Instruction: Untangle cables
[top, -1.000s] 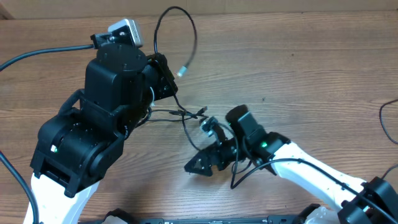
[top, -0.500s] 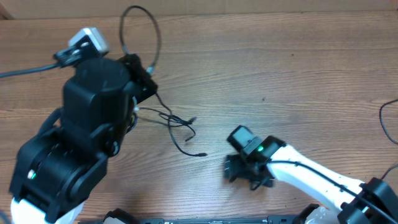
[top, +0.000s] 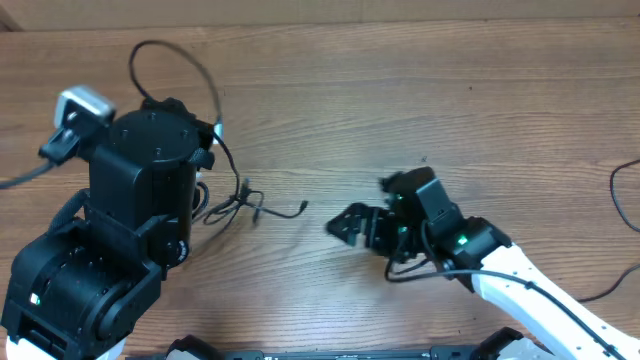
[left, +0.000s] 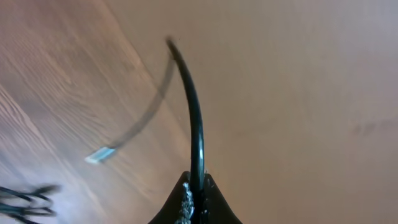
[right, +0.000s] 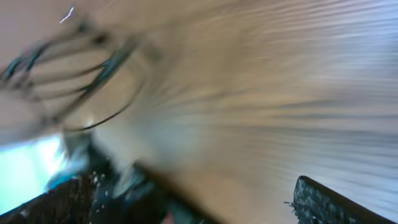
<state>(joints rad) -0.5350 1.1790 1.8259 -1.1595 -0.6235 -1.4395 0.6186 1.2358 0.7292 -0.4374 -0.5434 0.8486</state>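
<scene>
Cable (left: 196, 118) curves out from left tool (left: 194, 188) clamped on it; right tool (top: 342, 226) apart.

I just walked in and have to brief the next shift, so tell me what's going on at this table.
The left gripper is shut on one thin black cable, which arcs up in a loop. The other cables hang bunched in a small tangle in the air beside that arm. The right gripper is open, holds nothing and sits apart from the tangle.
</scene>
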